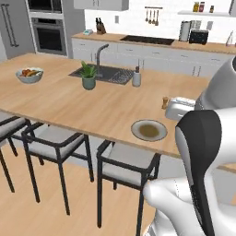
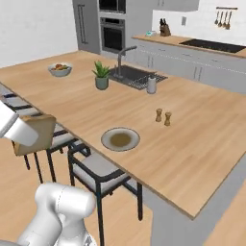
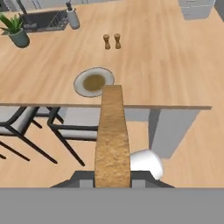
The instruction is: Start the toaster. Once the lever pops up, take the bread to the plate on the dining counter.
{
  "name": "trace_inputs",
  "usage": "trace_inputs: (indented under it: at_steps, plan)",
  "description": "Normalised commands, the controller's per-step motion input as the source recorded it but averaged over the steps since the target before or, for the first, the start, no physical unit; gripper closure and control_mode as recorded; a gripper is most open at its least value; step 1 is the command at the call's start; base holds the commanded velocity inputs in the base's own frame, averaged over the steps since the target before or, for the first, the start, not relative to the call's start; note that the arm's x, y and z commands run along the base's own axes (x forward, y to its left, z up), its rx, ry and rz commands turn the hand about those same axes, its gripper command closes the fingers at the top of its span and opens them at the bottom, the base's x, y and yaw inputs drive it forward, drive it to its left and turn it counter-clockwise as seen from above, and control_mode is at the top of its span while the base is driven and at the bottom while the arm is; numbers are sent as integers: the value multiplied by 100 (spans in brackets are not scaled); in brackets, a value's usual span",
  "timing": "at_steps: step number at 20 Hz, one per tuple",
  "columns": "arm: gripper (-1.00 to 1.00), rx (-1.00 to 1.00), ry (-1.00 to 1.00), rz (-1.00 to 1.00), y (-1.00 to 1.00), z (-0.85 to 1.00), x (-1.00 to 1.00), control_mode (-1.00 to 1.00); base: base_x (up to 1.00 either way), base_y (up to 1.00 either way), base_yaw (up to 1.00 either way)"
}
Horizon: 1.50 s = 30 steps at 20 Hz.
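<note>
My gripper is shut on the bread, a tan slice seen edge-on that runs up the hand view. In the right base view the bread hangs at the far left, out over the chairs and short of the counter's edge. The grey plate with its brown centre lies on the dining counter close to the near edge, just past the bread's far end. The plate lies bare, also in the right base view. The black toaster stands far back on the rear worktop.
Two shakers stand beyond the plate. A potted plant, a sink, a soap bottle and a fruit bowl are farther off. Black-framed chairs line the counter's near side, below the gripper.
</note>
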Motion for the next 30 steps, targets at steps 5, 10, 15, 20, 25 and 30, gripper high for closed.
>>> trace_inputs:
  at_steps: [5,10,15,20,25,30]
  plan:
    - [100,0,0,0,0,0,0,100,33,38,-57]
    - [100,0,0,0,0,0,0,100,42,49,-53]
    - [100,0,0,0,0,0,0,100,28,58,-48]
    - [100,0,0,0,0,0,0,100,32,63,-36]
    - [100,0,0,0,0,0,0,100,77,24,-26]
    - [100,0,0,0,0,0,0,100,77,0,-11]
